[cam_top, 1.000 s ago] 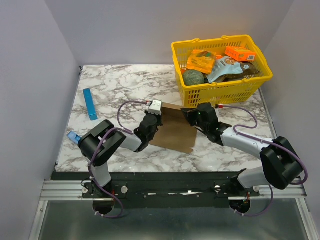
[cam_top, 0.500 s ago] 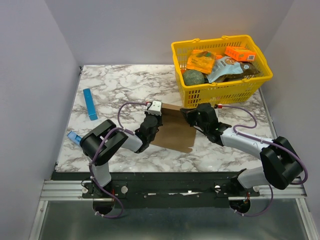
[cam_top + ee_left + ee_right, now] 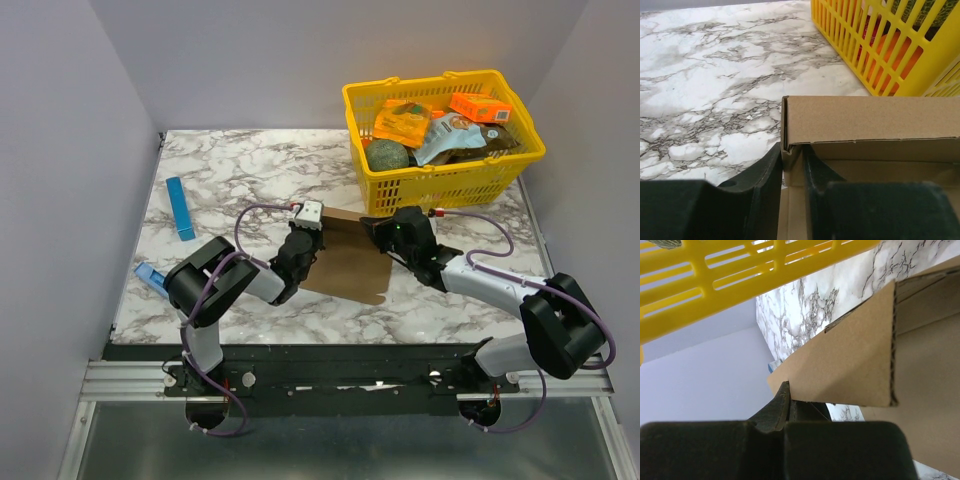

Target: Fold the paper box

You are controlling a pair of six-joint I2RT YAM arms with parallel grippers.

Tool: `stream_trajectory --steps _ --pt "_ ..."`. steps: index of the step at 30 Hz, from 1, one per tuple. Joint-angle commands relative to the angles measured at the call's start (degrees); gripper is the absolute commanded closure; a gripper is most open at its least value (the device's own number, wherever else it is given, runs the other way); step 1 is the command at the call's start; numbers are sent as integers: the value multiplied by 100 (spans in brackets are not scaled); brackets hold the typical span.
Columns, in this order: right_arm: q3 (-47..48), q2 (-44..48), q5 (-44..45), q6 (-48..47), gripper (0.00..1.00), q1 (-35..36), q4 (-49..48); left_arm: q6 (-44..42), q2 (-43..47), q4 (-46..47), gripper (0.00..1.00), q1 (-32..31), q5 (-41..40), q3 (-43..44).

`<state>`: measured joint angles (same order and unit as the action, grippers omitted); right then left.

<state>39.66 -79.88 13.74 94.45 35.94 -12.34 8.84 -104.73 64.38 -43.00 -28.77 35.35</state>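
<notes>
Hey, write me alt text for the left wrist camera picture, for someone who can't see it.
The left gripper clamps the left end of a raised wall of the brown paper box, seen close up from just behind. Beyond it lie the white marble table and, at the upper right, a yellow basket.

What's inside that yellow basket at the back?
In the yellow basket: an orange box, an orange packet, a dark green round thing and a pale blue pouch. Whatever lies beneath them is covered, and the basket's floor is hidden.
</notes>
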Motion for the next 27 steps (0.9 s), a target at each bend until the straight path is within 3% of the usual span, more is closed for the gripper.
stream_trajectory --steps 1,8,18,22,24,27 --pt "-257 -90 -301 -234 99 71 794 21 -74 347 84 125 -92 15" --pt "-301 24 -205 -226 99 71 821 100 84 40 97 117 -611 16" --pt "-283 253 41 -252 99 71 1154 -497 619 -557 100 47 -981 -151" --pt "-231 411 173 -532 99 71 1216 -858 813 -768 100 -41 -561 -248" --pt "-248 552 226 -665 99 71 1418 -849 1006 -1345 100 -59 -402 -196" --pt "-344 867 226 -998 84 71 1453 -797 1200 -2031 100 -68 -199 -161"
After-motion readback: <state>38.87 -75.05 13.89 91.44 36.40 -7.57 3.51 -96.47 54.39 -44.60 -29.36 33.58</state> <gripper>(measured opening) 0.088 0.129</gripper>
